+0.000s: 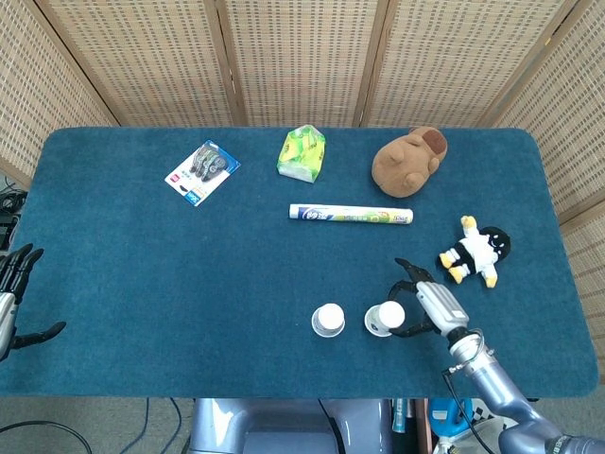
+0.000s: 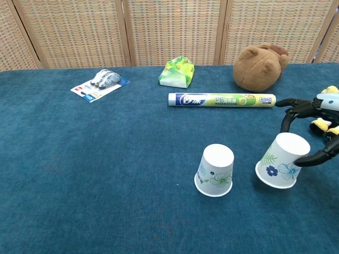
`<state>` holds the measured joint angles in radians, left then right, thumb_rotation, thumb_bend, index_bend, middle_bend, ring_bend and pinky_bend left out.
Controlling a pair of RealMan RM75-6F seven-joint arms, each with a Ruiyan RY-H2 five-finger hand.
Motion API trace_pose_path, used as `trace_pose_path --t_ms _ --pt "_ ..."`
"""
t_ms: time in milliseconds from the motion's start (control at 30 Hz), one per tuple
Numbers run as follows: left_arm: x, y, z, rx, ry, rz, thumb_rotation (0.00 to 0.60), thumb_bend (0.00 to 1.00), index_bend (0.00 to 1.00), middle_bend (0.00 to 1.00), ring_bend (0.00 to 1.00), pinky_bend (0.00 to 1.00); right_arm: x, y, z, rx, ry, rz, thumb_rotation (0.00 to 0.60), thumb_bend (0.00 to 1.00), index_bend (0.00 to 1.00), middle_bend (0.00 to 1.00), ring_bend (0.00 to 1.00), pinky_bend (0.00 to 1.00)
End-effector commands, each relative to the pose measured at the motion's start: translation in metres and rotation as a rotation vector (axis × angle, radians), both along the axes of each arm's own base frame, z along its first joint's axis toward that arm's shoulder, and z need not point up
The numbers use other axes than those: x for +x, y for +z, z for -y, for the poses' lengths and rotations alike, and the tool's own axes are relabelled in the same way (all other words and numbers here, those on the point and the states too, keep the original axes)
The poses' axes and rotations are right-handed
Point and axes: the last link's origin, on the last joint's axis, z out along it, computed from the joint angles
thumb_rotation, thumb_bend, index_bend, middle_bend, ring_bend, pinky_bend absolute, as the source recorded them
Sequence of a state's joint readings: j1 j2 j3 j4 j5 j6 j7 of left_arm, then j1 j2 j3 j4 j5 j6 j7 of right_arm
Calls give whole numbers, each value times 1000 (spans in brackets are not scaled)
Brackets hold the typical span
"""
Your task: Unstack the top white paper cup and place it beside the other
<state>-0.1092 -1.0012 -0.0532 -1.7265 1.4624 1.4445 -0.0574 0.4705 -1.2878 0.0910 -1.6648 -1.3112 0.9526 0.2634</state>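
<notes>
Two white paper cups with flower prints stand upside down near the table's front edge. One cup stands alone. To its right is the other cup, slightly tilted, its rim at or just above the cloth. My right hand grips this cup from the right, fingers curled around its top and side. My left hand hangs off the table's left edge with fingers spread and nothing in it; the chest view does not show it.
A penguin toy lies just behind my right hand. Farther back are a long tube box, a brown plush bear, a green tissue pack and a blister pack. The blue cloth table spans the view.
</notes>
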Motion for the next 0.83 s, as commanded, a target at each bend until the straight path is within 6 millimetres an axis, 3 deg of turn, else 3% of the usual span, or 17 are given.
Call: trace_pose_path --t_ms 33,100,167,400,633,833 --pt "-1 1 0 0 1 2 600 106 0 0 0 0 2 1 -4 4 21 12 600 134 182 0 0 0" --pt "-1 1 -1 -1 0 2 600 106 0 0 0 0 4 8 -6 -16 34 29 600 23 35 0 0 0" --pt "-1 1 -1 -3 -1 1 600 106 0 0 0 0 5 18 -9 -46 45 32 600 0 1 0 0 0" --pt "-2 2 2 -1 -2 3 600 106 0 0 0 0 -6 61 -43 -241 186 -155 600 0 0 0 0 0" --pt "0 0 5 0 -21 -9 600 106 0 0 0 0 -30 77 -83 -431 263 -308 600 0 0 0 0 0" --pt "3 -3 9 -3 -39 -19 600 106 0 0 0 0 -41 79 -102 -519 253 -358 600 0 0 0 0 0"
